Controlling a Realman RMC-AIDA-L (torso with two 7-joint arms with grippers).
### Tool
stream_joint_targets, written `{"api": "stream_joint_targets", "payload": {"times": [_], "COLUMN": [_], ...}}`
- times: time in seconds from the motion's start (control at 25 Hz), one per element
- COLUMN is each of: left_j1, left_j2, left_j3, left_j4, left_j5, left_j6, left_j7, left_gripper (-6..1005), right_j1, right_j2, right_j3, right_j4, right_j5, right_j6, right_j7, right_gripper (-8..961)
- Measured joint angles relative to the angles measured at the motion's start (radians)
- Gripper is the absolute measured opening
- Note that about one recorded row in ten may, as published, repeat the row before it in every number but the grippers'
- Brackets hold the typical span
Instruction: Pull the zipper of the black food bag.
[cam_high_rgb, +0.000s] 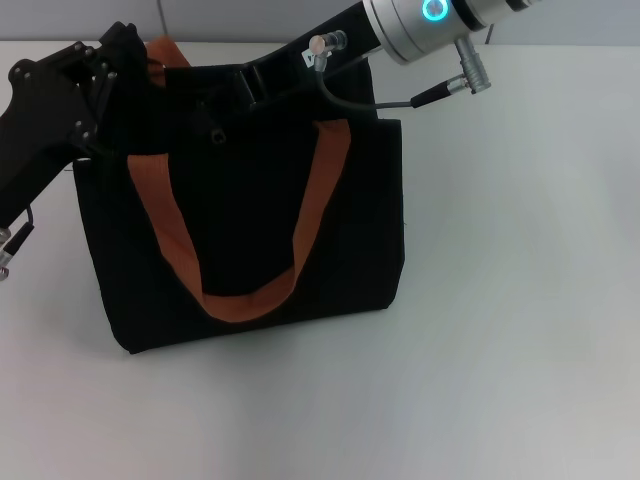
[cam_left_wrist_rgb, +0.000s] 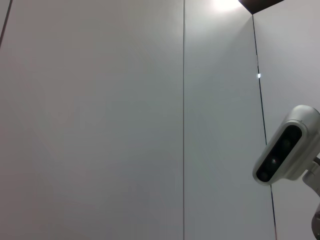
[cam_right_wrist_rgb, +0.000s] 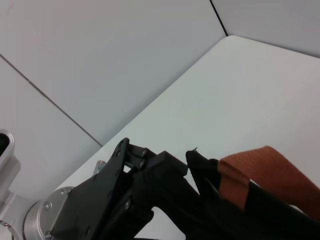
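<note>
The black food bag stands upright on the white table, its orange-brown front handle hanging down its face. My left gripper is at the bag's top left corner. In the right wrist view the left gripper is closed on the black fabric edge next to the rear orange strap. My right gripper reaches in from the upper right and sits over the bag's top edge, black against black. The silvery zipper pull is not visible.
The white table extends to the right of and in front of the bag. A grey cable hangs from the right arm over the bag's top. The left wrist view shows only wall panels and a white camera housing.
</note>
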Motion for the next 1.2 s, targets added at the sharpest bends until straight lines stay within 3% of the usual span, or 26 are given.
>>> {"api": "stream_joint_targets", "payload": {"times": [0.16, 0.84, 1.2], "left_j1": [0.000, 0.003, 0.007], "left_j2": [0.000, 0.000, 0.000], "left_j3": [0.000, 0.000, -0.001], "left_j4": [0.000, -0.009, -0.009], "left_j5": [0.000, 0.000, 0.000], "left_j6": [0.000, 0.012, 0.012], "left_j7": [0.000, 0.000, 0.000], "left_gripper": [124, 127, 129], "right_j1": [-0.005, 0.023, 0.017], "right_j2": [0.000, -0.002, 0.000], "right_j3": [0.001, -0.051, -0.068], "right_j4": [0.001, -0.016, -0.099], "right_j5": [0.001, -0.040, -0.149], "right_j6": [0.001, 0.021, 0.023], "right_j7": [0.001, 0.017, 0.123], "right_gripper": [300, -2, -2]}}
